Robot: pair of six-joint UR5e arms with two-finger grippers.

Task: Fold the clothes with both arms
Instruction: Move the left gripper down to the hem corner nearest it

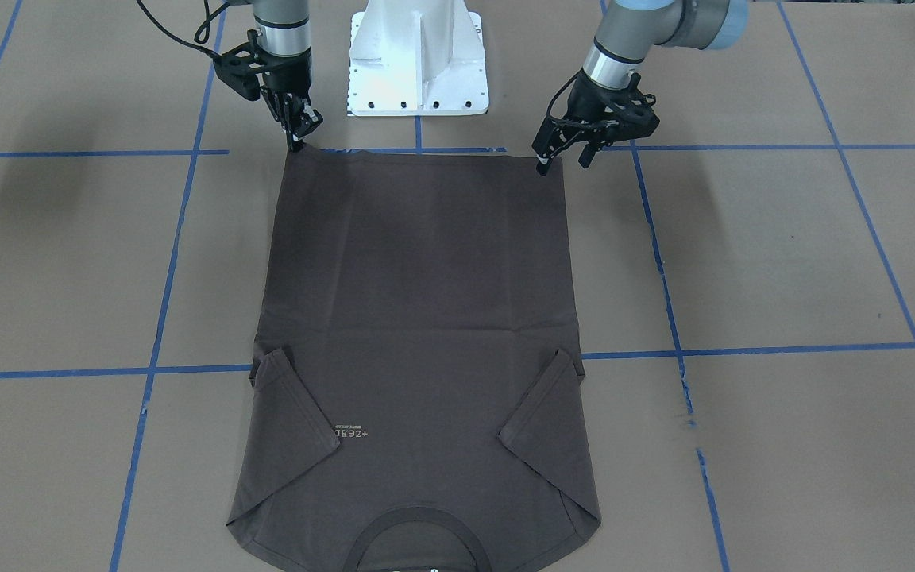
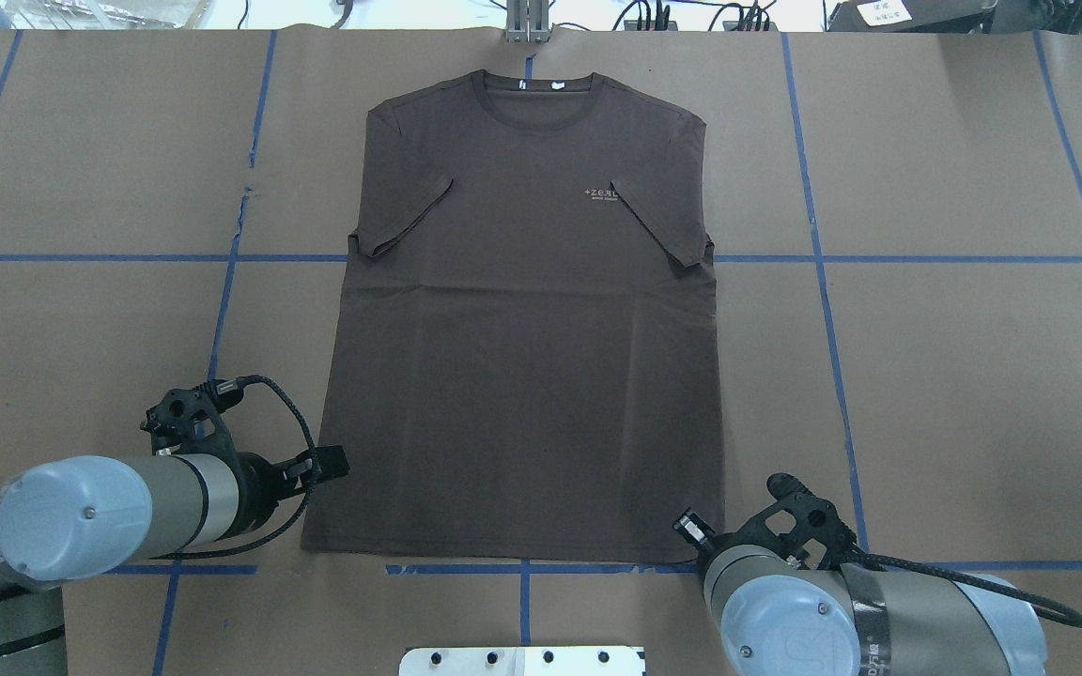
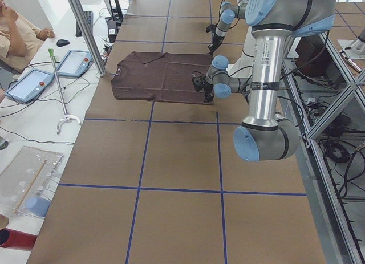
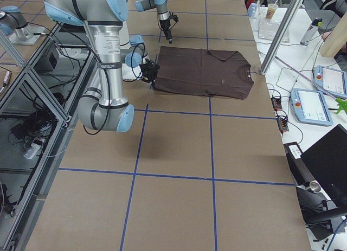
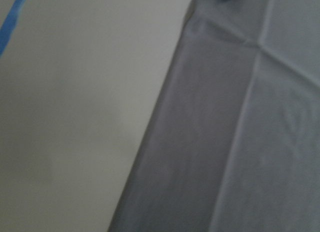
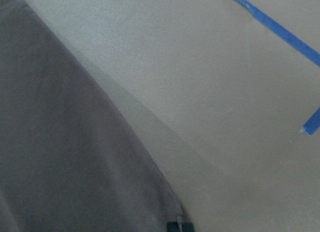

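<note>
The dark brown T-shirt (image 1: 418, 302) (image 2: 522, 357) lies flat and face up on the paper-covered table. Both sleeves are folded in over the chest, and the collar (image 2: 532, 89) points away from the robot. My left gripper (image 1: 562, 164) (image 2: 330, 462) is open at the hem's left corner, with one fingertip (image 1: 542, 168) at the cloth's edge. My right gripper (image 1: 306, 132) (image 2: 691, 526) hangs low over the hem's other corner, its fingers closed and pinching the cloth. Each wrist view shows only a side edge of the T-shirt (image 5: 225, 142) (image 6: 60, 157) against the brown paper.
The white pedestal base (image 1: 418, 63) stands just behind the hem, between the arms. Blue tape lines (image 1: 783, 349) grid the brown paper. Beyond the collar end are a metal pole (image 3: 85, 30), tablets (image 3: 34, 81) and a seated person (image 3: 17, 30).
</note>
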